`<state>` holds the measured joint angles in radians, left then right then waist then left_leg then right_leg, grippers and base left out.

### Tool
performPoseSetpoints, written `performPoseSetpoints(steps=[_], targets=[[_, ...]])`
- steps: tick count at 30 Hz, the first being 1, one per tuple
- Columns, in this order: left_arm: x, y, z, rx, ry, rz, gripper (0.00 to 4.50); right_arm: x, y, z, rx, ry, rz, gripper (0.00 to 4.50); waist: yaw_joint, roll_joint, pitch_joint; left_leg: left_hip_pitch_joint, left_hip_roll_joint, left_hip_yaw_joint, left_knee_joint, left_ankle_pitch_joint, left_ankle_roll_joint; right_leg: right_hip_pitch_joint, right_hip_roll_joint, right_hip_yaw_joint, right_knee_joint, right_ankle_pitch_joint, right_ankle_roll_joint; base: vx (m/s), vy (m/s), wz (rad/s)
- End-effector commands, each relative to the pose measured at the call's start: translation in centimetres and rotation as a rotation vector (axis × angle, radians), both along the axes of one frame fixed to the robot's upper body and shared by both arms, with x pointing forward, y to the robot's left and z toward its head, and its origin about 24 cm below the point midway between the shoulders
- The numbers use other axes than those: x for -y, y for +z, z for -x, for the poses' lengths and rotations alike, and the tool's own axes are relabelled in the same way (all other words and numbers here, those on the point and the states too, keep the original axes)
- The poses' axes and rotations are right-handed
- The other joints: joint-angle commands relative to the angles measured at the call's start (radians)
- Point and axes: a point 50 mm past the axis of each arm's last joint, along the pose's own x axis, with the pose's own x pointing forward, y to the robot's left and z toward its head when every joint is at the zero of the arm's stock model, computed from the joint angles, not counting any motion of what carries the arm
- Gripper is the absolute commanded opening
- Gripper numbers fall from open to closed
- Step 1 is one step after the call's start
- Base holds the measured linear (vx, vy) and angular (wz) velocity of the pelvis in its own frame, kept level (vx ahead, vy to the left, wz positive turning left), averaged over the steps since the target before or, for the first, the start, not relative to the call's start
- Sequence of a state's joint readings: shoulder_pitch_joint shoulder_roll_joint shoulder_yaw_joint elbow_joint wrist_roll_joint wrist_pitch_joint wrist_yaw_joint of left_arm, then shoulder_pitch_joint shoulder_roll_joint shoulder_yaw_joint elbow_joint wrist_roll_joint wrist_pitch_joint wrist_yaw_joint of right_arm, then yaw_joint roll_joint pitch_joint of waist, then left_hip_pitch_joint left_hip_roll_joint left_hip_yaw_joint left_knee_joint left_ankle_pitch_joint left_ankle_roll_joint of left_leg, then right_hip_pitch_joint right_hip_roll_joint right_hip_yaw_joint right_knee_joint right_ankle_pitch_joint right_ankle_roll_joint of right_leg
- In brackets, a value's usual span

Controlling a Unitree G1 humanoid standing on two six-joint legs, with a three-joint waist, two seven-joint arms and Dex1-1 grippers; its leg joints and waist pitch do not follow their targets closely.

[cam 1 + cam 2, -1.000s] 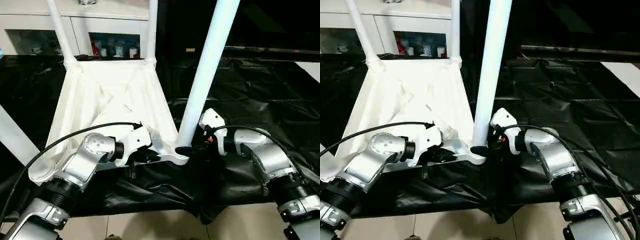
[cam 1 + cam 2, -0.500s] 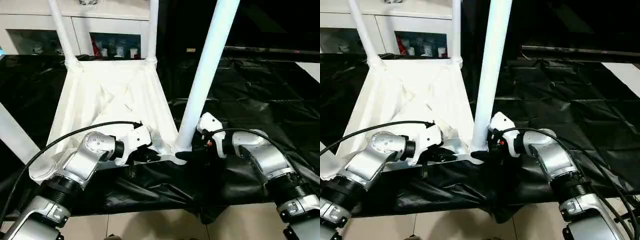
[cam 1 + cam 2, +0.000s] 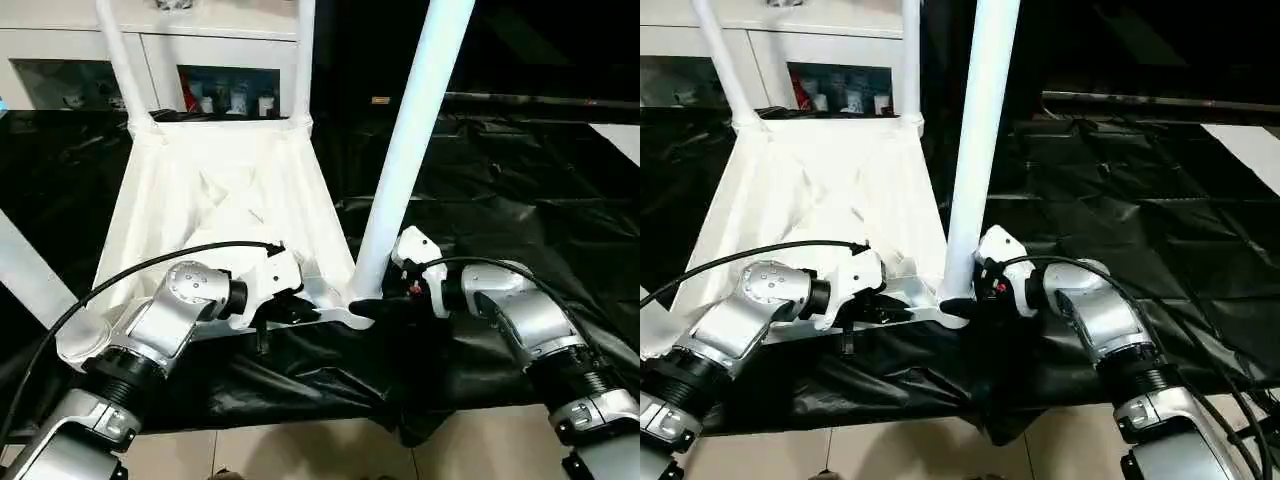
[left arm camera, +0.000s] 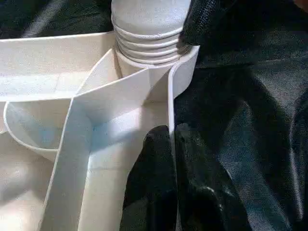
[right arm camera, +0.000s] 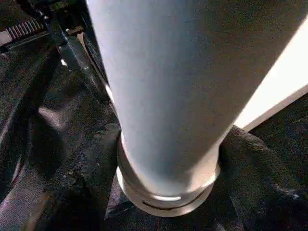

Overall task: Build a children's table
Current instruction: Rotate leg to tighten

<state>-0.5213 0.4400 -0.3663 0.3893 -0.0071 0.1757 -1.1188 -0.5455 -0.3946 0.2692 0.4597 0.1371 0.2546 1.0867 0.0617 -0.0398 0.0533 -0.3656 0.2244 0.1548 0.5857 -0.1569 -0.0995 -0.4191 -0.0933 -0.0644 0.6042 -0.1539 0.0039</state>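
The children's table lies upside down: its white ribbed tabletop [image 3: 200, 200] rests on black sheeting. Two legs [image 3: 120, 60] [image 3: 305, 50] stand in the far corners, and another leg [image 3: 20, 270] shows at the near left. A fourth leg [image 3: 410, 130] rises from the near right corner socket [image 4: 149, 38], leaning slightly right. My left gripper [image 3: 300, 312] is shut on the tabletop's near rim wall, pinching it between both fingers [image 4: 159, 192]. My right gripper [image 3: 372, 305] holds the base of the near right leg, with a black finger [image 5: 91, 163] pressed to each side.
The big table draped in black sheeting [image 3: 500, 180] stretches to the right and behind. A white cabinet [image 3: 220, 50] with small items on a shelf stands at the back. Tiled floor [image 3: 300, 450] shows below the near edge. A black cable [image 3: 150, 265] arcs over my left forearm.
My right gripper's fingers have closed in on the base of the near right leg and the wrist has shifted slightly towards it. The left gripper has kept its hold on the rim.
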Motion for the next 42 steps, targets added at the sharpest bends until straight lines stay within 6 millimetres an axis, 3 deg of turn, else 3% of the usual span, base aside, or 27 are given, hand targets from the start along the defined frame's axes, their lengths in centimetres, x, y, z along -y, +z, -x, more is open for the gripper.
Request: performPoseSetpoints(steps=[1, 7, 9, 11, 13, 15, 16, 18, 19, 20, 22, 24, 26, 30, 34, 36, 38, 42], targets=[[0.2, 0.3, -0.2, 0.013, -0.01, 0.005, 0.0, 0.1, 0.4, -0.3, 0.006, -0.014, -0.023, 2.91, 0.002, 0.0, -0.061, 0.006, -0.006, 0.013, -0.077, -0.396, -0.004, 0.043, -0.029, 0.025, -0.084, -0.437, -0.143, 0.0, 0.0, 0.0], [0.2, 0.3, -0.3, 0.012, 0.01, 0.011, 0.0, -0.1, 0.0, -0.6, 0.007, -0.081, -0.045, 2.72, -0.001, -0.001, -0.06, 0.005, -0.007, 0.012, -0.078, -0.405, -0.009, 0.042, -0.029, 0.023, -0.086, -0.46, -0.136, 0.0, 0.0, 0.0], [0.2, 0.3, -0.9, 0.013, 0.076, 0.02, 0.0, -0.3, -0.5, -1.3, 0.032, -0.197, -0.044, 2.72, -0.004, -0.003, -0.059, 0.004, -0.007, 0.012, -0.078, -0.408, -0.013, 0.042, -0.029, 0.022, -0.087, -0.476, -0.13, 0.0, 0.0, 0.0], [0.4, 0.3, -1.5, 0.021, 0.134, 0.02, 0.0, -0.4, -1.0, -1.9, 0.049, -0.302, -0.034, 2.71, -0.011, 0.0, -0.057, 0.007, -0.012, 0.009, -0.076, -0.429, -0.027, 0.037, -0.031, 0.017, -0.096, -0.547, -0.11, 0.0, 0.0, 0.0], [0.8, 0.3, -2.7, 0.057, 0.246, 0.006, 0.0, -0.7, -1.8, -2.9, 0.026, -0.5, -0.041, 2.7, -0.021, -0.003, -0.056, 0.006, -0.015, 0.006, -0.075, -0.429, -0.034, 0.035, -0.032, 0.013, -0.1, -0.576, -0.093, 0.0, 0.0, 0.0], [1.2, 0.2, -3.3, 0.077, 0.313, -0.002, 0.0, -1.1, -2.2, -3.2, 0.014, -0.592, -0.043, 2.69, -0.028, -0.002, -0.06, 0.009, -0.014, 0.006, -0.073, -0.43, -0.038, 0.034, -0.031, 0.013, -0.1, -0.557, -0.098, 0.0, 0.0, 0.0], [2.2, 0.2, -4.0, 0.083, 0.385, 0.017, 0.0, -2.6, -2.4, -3.4, 0.004, -0.651, -0.054, 2.69, -0.027, -0.001, -0.061, 0.007, -0.013, 0.005, -0.075, -0.427, -0.033, 0.038, -0.031, 0.013, -0.1, -0.538, -0.101, 0.0, 0.0, 0.0], [3.0, 0.3, -4.3, 0.085, 0.423, 0.028, 0.0, -3.7, -2.4, -3.5, 0.009, -0.676, -0.053, 2.69, -0.03, 0.0, -0.059, 0.008, -0.014, 0.008, -0.076, -0.431, -0.03, 0.032, -0.028, 0.015, -0.101, -0.52, -0.109, 0.0, 0.0, 0.0], [4.4, 0.3, -4.5, 0.089, 0.452, 0.043, 0.0, -5.8, -2.3, -3.5, 0.014, -0.683, -0.063, 2.69, -0.029, 0.001, -0.06, 0.011, -0.014, 0.008, -0.076, -0.434, -0.031, 0.031, -0.028, 0.015, -0.102, -0.512, -0.113, 0.0, 0.0, 0.0], [4.6, 0.3, -4.5, 0.089, 0.454, 0.044, 0.0, -6.1, -2.3, -3.5, 0.015, -0.683, -0.064, 2.69, -0.028, 0.001, -0.061, 0.012, -0.014, 0.008, -0.076, -0.433, -0.032, 0.032, -0.028, 0.015, -0.101, -0.5, -0.116, 0.0, 0.0, 0.0], [6.7, 0.4, -4.2, 0.087, 0.427, 0.065, 0.0, -8.8, -1.7, -3.2, 0.035, -0.646, -0.119, 2.69, -0.024, -0.003, -0.062, 0.009, -0.012, 0.011, -0.078, -0.425, -0.022, 0.034, -0.028, 0.02, -0.097, -0.441, -0.128, 0.0, 0.0, 0.0], [7.3, 0.4, -4.1, 0.087, 0.414, 0.071, 0.0, -9.4, -1.5, -3.2, 0.036, -0.639, -0.141, 2.69, -0.022, -0.001, -0.064, 0.007, -0.012, 0.012, -0.079, -0.403, -0.016, 0.038, -0.028, 0.023, -0.092, -0.401, -0.138, 0.0, 0.0, 0.0], [7.7, 0.4, -4.0, 0.096, 0.394, 0.075, 0.0, -9.8, -1.3, -3.2, 0.029, -0.64, -0.171, 3.39, -0.018, -0.004, -0.067, 0.007, -0.012, 0.015, -0.078, -0.379, -0.01, 0.04, -0.028, 0.025, -0.088, -0.365, -0.146, 0.0, 0.0, 0.0], [6.8, 0.2, -3.7, 0.107, 0.348, 0.063, 0.0, -8.4, -0.9, -3.5, 0.048, -0.62, -0.186, 3.61, -0.009, -0.005, -0.067, 0.004, -0.013, 0.018, -0.079, -0.336, 0.004, 0.047, -0.029, 0.027, -0.084, -0.334, -0.156, 0.0, 0.0, 0.0], [4.9, 0.2, -3.3, 0.101, 0.288, 0.057, 0.0, -5.1, -0.3, -3.3, 0.083, -0.53, -0.143, 4.02, 0.002, -0.009, -0.067, -0.001, -0.01, 0.019, -0.08, -0.302, 0.012, 0.056, -0.029, 0.026, -0.084, -0.331, -0.141, 0.0, 0.0, 0.0], [4.3, 0.3, -3.1, 0.106, 0.251, 0.063, 0.0, -3.6, -0.3, -2.8, 0.094, -0.468, -0.101, 4.17, 0.007, -0.008, -0.068, 0.003, -0.008, 0.023, -0.077, -0.285, 0.02, 0.051, -0.031, 0.03, -0.082, -0.309, -0.151, 0.0, 0.0, 0.0], [3.6, 0.4, -2.4, 0.085, 0.167, 0.073, 0.0, -1.7, 0.0, -1.8, 0.107, -0.36, -0.045, 4.36, 0.012, -0.008, -0.069, -0.001, -0.008, 0.022, -0.078, -0.262, 0.021, 0.059, -0.029, 0.029, -0.077, -0.284, -0.154, 0.0, 0.0, 0.0], [2.6, 0.4, -1.0, 0.038, 0.019, 0.076, 0.0, 0.7, 1.2, -0.5, 0.111, -0.227, -0.013, 4.36, 0.025, -0.003, -0.071, 0.003, -0.003, 0.025, -0.076, -0.216, 0.03, 0.058, -0.027, 0.031, -0.066, -0.19, -0.187, 0.0, 0.0, 0.0]])
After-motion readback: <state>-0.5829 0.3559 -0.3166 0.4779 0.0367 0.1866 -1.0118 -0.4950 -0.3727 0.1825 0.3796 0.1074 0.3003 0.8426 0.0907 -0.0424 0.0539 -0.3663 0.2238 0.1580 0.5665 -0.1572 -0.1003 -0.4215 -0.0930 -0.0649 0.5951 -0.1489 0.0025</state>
